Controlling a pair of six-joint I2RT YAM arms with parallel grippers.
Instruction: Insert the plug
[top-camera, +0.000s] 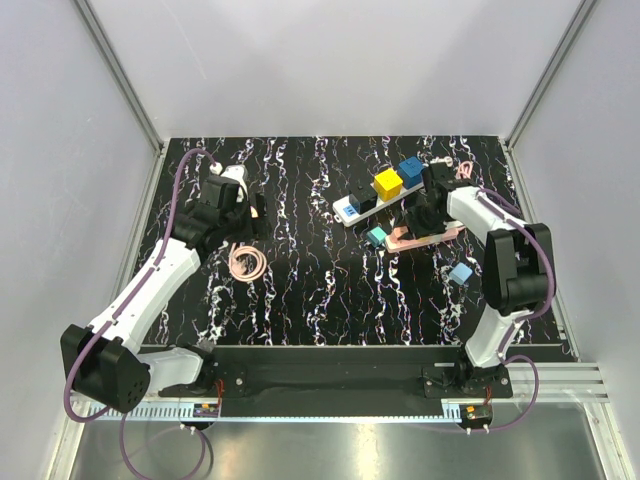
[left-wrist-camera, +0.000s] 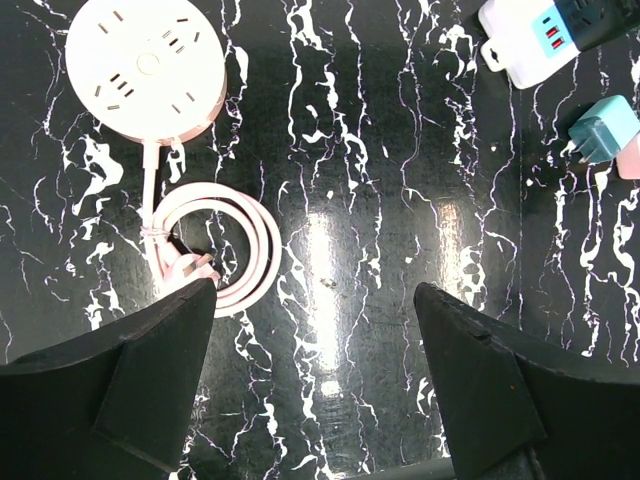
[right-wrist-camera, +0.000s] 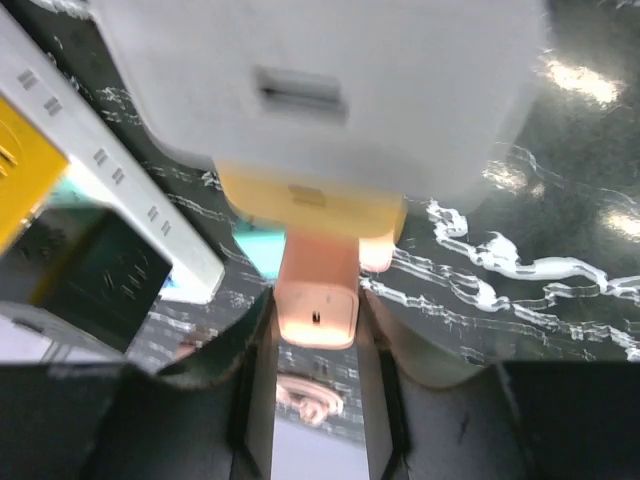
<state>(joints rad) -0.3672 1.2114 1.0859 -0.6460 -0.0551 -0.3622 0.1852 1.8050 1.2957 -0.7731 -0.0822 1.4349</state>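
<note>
Plug (right-wrist-camera: 318, 290), pink and hard-shelled, likely light but slick, sits pinched by its flat sides between the right gripper's (right-wrist-camera: 315, 322) fingers near the white power strip (top-camera: 350, 207), while the left gripper (left-wrist-camera: 315, 290) hangs spread wide.

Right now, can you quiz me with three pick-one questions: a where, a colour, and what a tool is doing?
1. Where does the coiled pink cable lie? A left side; B right side; C far middle.
2. Which cube sits beside the blue cube on the white power strip? A red; B yellow; C green.
3. The left tool is: A open, empty; B shut on a plug; C holding cable.
Answers: A, it lies left; B, the yellow cube shows there; A, jaws apart, nothing between.
</note>
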